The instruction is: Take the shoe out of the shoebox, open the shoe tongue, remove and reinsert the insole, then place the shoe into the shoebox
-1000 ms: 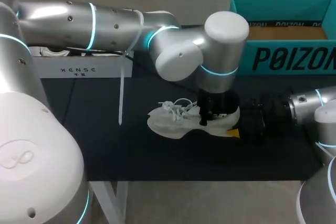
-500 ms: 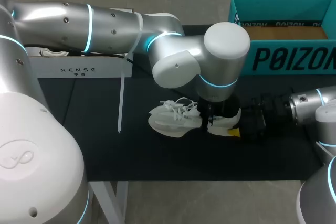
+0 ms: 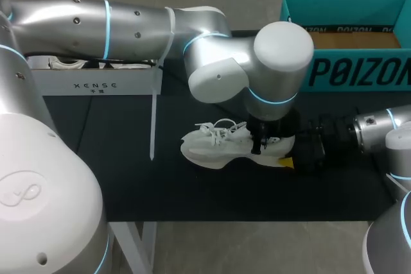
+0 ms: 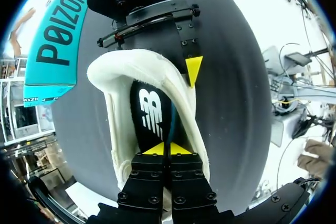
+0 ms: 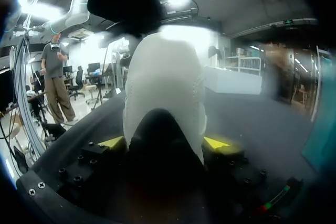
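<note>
Left fingers (image 4: 155, 149) pinch the insole (image 4: 149, 114); right fingers (image 5: 113, 141) clamp the shoe (image 3: 212, 149) from 3 o'clock; a shallow pinch could slip off.

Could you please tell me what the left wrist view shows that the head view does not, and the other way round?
Only the left wrist view shows the inside of the white shoe: the black insole, with the left gripper apparently shut on it. Only the head view shows the laces, the shoe's toe, and the left arm stretched over the shoe. Both show the teal shoebox beyond the shoe and the right gripper clamped on the heel.
</note>
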You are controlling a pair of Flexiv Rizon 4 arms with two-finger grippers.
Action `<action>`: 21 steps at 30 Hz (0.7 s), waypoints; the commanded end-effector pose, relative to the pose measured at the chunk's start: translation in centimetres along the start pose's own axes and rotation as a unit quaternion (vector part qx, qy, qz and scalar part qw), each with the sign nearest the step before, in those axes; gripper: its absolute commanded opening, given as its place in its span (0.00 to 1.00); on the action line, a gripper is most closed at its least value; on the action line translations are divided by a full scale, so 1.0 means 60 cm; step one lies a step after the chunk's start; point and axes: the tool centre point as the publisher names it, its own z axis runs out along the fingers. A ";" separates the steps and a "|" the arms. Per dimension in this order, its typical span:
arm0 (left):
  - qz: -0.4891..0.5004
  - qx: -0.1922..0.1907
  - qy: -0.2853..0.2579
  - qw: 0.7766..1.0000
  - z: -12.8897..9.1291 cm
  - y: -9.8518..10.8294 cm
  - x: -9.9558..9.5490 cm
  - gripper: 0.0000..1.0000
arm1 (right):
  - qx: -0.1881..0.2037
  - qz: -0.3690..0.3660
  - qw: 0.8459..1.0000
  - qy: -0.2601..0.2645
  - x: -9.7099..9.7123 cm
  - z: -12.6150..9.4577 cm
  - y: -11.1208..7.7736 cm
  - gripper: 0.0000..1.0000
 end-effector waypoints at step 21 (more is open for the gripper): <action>-0.048 -0.006 -0.080 0.996 -0.108 0.038 -0.014 0.00 | 0.001 0.001 1.000 0.000 0.002 0.010 -0.007 0.00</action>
